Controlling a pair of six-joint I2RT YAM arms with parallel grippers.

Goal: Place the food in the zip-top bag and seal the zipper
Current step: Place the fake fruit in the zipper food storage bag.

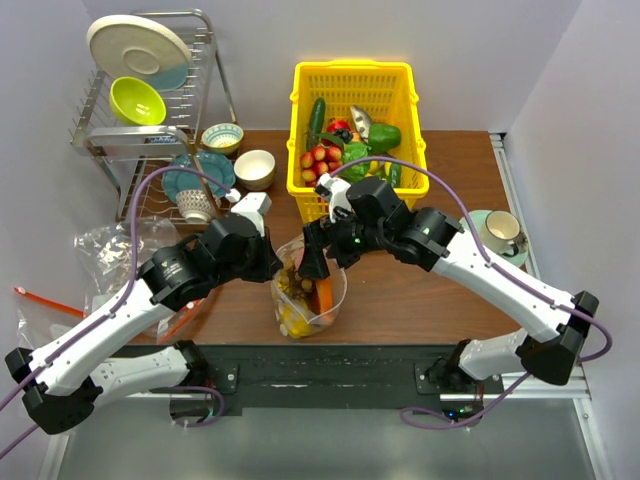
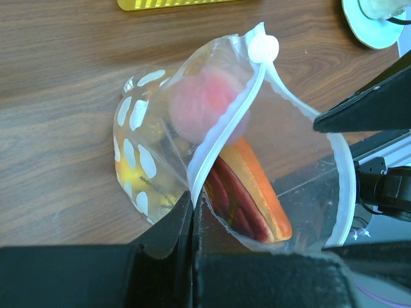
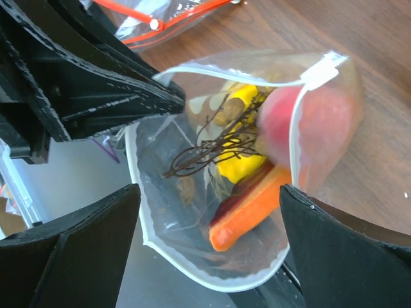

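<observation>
Clenching the zipper (image 2: 221, 138), left end effector (image 2: 192, 206) holds the zip-top bag (image 2: 138, 131) wide; right end effector (image 3: 209, 192) released.

The zip-top bag (image 1: 308, 290) lies at the middle of the table's (image 1: 400, 312) near edge with the food (image 3: 247, 215) in it, the left gripper (image 1: 274, 264) at its left rim and the right gripper (image 1: 312, 256) over its mouth from behind and to the right. Behind the bag stands a basket (image 1: 352, 68) (vegetables (image 1: 350, 148) in it), and to the left of that a dish rack (image 1: 150, 135) with bowls (image 1: 254, 168) on the table beside it. A cup (image 1: 500, 230) on a saucer (image 1: 517, 258) sits at the right, and spare bags (image 1: 115, 245) lie at the left edge.
</observation>
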